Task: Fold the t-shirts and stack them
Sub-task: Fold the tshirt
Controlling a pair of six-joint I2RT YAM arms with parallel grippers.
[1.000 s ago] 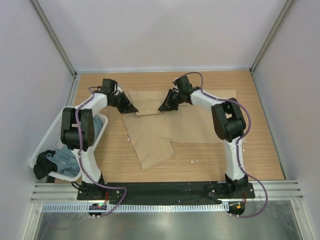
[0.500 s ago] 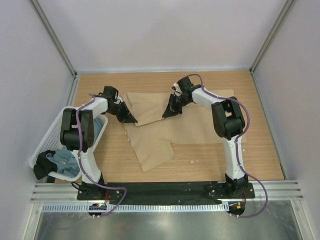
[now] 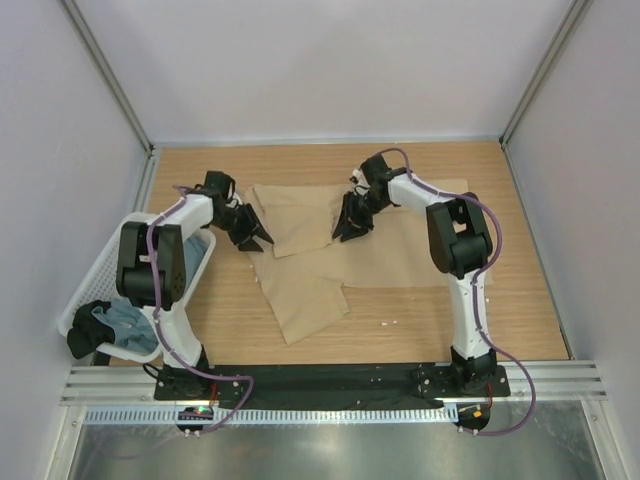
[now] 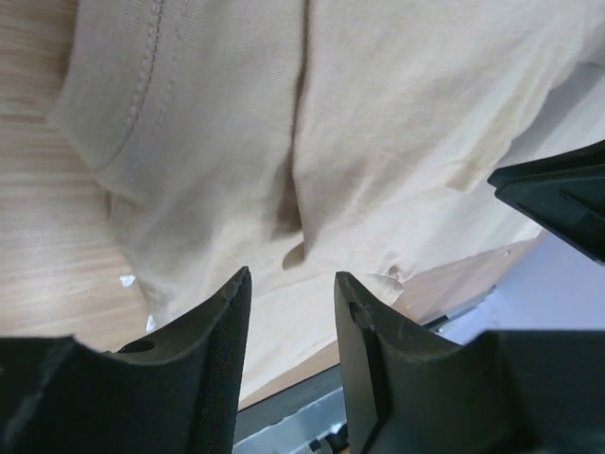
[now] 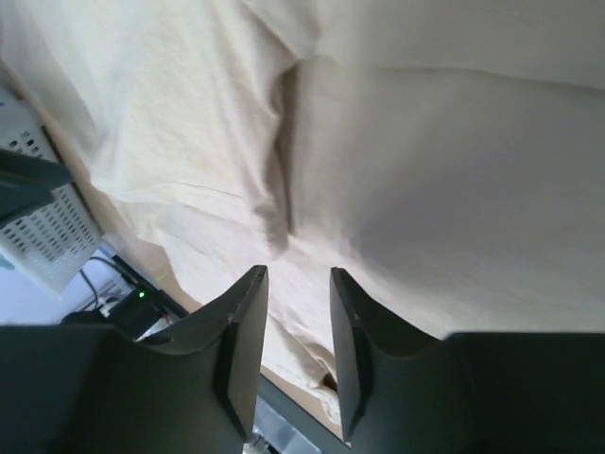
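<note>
A tan t-shirt (image 3: 395, 255) lies spread on the wooden table, its far-left part folded over as a flap (image 3: 300, 215). My left gripper (image 3: 262, 240) hangs at that flap's left edge, open, with only cloth (image 4: 378, 113) below and nothing between its fingers (image 4: 292, 274). At the flap's right edge my right gripper (image 3: 346, 234) is also open and empty over the tan cloth (image 5: 425, 170), fingertips apart (image 5: 298, 271). A grey-blue t-shirt (image 3: 125, 322) lies crumpled in the basket.
A white mesh basket (image 3: 78, 300) stands at the table's left edge, beside the left arm, and also holds a dark cloth (image 3: 85, 342). Its corner shows in the right wrist view (image 5: 43, 236). Walls close in the table on three sides.
Both grippers came toward the near side with the tan cloth's far edge, then opened and let go of it. The flap now lies flat on the shirt.
</note>
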